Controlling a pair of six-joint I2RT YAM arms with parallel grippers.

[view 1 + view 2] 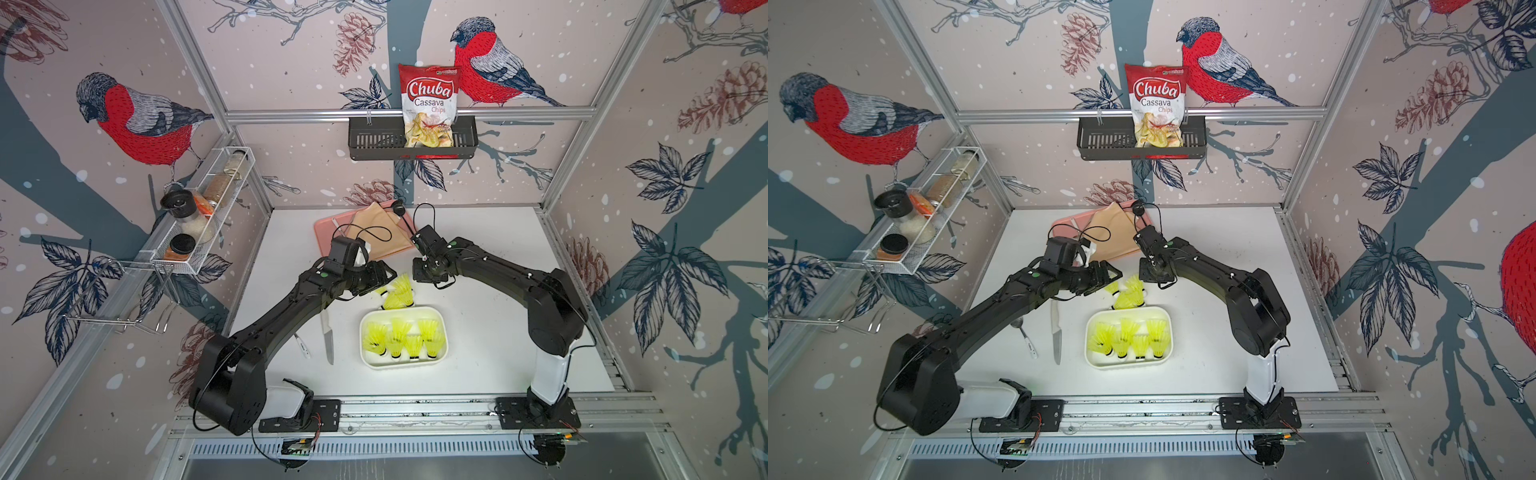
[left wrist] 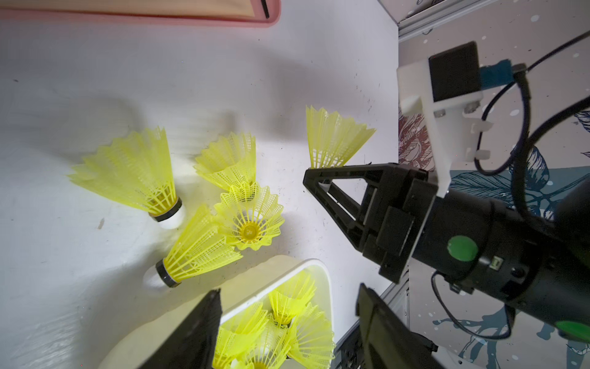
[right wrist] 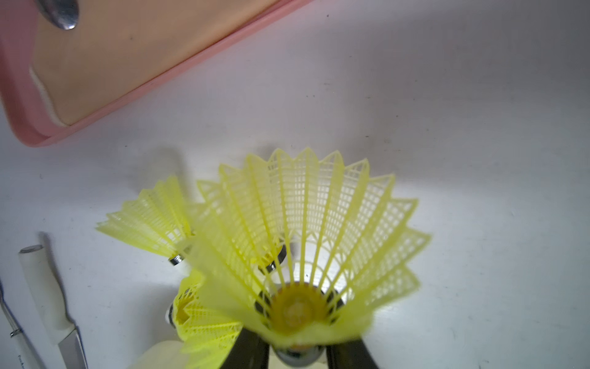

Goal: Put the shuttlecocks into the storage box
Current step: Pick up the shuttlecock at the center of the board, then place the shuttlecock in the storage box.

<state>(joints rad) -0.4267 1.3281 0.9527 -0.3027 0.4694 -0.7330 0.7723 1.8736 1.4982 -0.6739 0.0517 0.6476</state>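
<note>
The storage box [image 1: 400, 364] holds several shuttlecocks [image 1: 398, 337], skirts up. Just beyond the box sit four loose shuttlecocks [image 2: 199, 250]. Beside them the left gripper [image 2: 289, 289] hangs with jaws apart, and the right gripper [image 3: 298, 348] is clamped on the cork end of one shuttlecock [image 3: 306, 223]. Farthest beyond the box, a black basket [image 1: 374, 145] holds a bag [image 1: 430, 104] reading "Chuba Cassava Chips".

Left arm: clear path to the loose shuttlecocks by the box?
Likely yes: the left gripper is open right beside the loose shuttlecocks, with nothing over them. The right gripper, shut on another shuttlecock, sits aside.
</note>
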